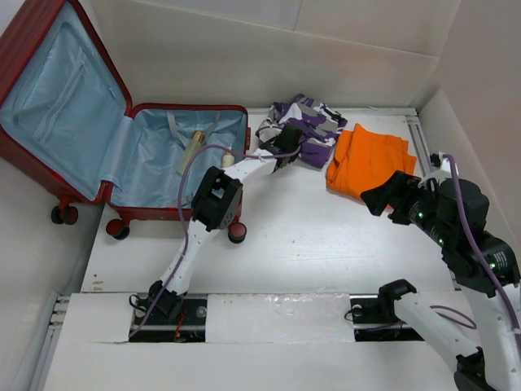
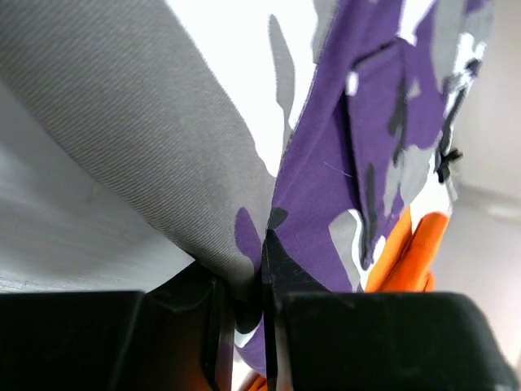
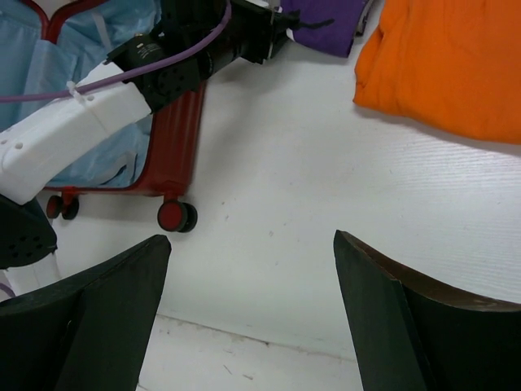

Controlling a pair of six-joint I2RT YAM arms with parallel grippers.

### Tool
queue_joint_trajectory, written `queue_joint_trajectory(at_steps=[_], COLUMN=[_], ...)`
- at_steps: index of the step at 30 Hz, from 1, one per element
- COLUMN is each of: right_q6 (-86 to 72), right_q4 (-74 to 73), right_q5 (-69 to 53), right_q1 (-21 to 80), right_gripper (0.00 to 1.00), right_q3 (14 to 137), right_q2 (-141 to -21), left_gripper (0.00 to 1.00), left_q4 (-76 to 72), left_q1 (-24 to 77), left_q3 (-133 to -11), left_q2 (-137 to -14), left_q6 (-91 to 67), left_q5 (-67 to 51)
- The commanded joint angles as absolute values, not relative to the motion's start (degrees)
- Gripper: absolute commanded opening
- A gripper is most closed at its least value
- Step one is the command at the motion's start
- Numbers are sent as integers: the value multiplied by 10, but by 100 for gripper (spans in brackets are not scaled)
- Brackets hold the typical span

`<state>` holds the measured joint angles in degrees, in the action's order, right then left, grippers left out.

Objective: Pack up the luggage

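Far-left corner: the luggage [image 1: 61, 90] is lying open, its lid half tilting back toward the left edge and its base half sitting flat on the worktop [image 1: 326, 244], blue lining showing.
Contents so far: a long tan item and a pale bottle-like item [image 1: 194, 147] are lying in the base half; no clothing is showing inside.
Far edge, middle: the camouflage garment [image 1: 305, 122] is lying in a heap just beside the luggage's right wall, outside it.
Far-right area: the orange garment [image 1: 370, 159] is lying folded, touching the camouflage garment and untouched by either arm.
Left gripper [image 2: 264, 301]: it is clenching a fold of the camouflage garment, with cloth pinched between its fingers in the wrist view.
Right gripper [image 3: 252, 309]: it is hanging released and holding nothing, over bare worktop just near of the orange garment.
Progress, as judged: packing is standing at an early stage. The first garment is being grasped but is not yet over the luggage.
Outstanding: both garments are waiting to go in, and the lid is waiting to be shut if closing is required.
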<state>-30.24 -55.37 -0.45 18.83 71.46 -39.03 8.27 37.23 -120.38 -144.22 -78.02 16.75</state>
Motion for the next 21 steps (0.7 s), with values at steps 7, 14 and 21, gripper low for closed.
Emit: queue_joint_trajectory(at_steps=[7, 14, 21], right_q6=[-296, -296, -291], right_q4=[-538, -527, -533], right_q5=[0, -17, -29], right_q1=[192, 192, 198], right_gripper=[87, 87, 87], right_q3=[741, 741, 724], right_q2=[-387, -381, -369], left_gripper=[0, 0, 0], left_q4=[32, 30, -8], left_q1=[359, 290, 177], left_q3=[-1273, -1384, -1340], left_q2=[-1305, -1272, -1171], left_q6=[-577, -529, -437], left_q5=[120, 1, -154])
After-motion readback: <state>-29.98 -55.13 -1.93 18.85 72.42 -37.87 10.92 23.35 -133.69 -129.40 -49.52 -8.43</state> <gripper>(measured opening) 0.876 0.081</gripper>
